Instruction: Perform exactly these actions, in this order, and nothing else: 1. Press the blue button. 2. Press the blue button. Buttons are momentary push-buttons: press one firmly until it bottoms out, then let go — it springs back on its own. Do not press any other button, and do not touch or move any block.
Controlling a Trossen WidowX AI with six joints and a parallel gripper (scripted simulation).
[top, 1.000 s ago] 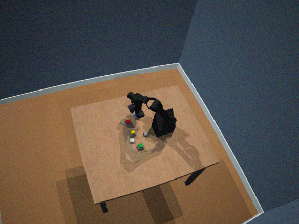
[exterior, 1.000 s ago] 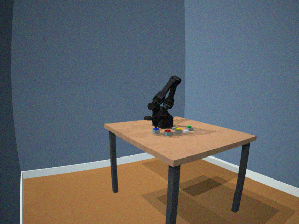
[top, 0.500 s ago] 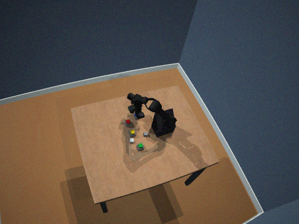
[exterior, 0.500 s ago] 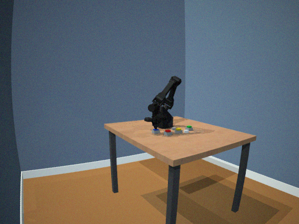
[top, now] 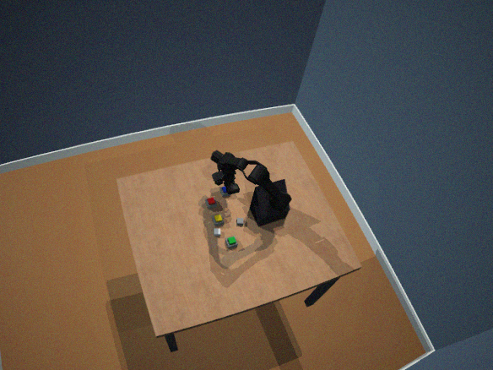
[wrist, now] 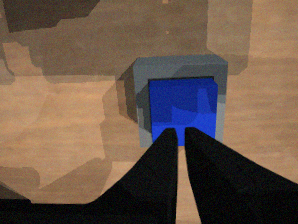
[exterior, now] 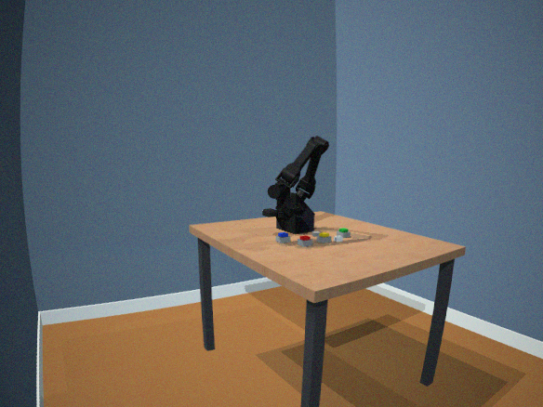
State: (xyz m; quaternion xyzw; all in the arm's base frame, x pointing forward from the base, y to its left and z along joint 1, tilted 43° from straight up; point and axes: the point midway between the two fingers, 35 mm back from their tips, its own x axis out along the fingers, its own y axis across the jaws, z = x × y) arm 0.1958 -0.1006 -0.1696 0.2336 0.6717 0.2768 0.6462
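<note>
The blue button (top: 224, 190) (exterior: 283, 235) (wrist: 184, 102) has a square blue cap in a grey housing and stands at one end of the group of buttons. My gripper (wrist: 179, 137) is shut and empty, pointing down. In the wrist view its two fingertips overlap the near edge of the blue cap, close together with a narrow gap between them. I cannot tell whether they touch the cap or how far down the cap is. The fingertips are too dark and small to make out in the top and exterior views.
The red button (top: 211, 201) (exterior: 305, 241) is nearest the blue one. Beyond are the yellow button (top: 218, 219) (exterior: 324, 237), the green button (top: 231, 241) (exterior: 343, 232), a white block (top: 217, 232) (exterior: 338, 239) and a grey block (top: 240, 221) (exterior: 316, 233).
</note>
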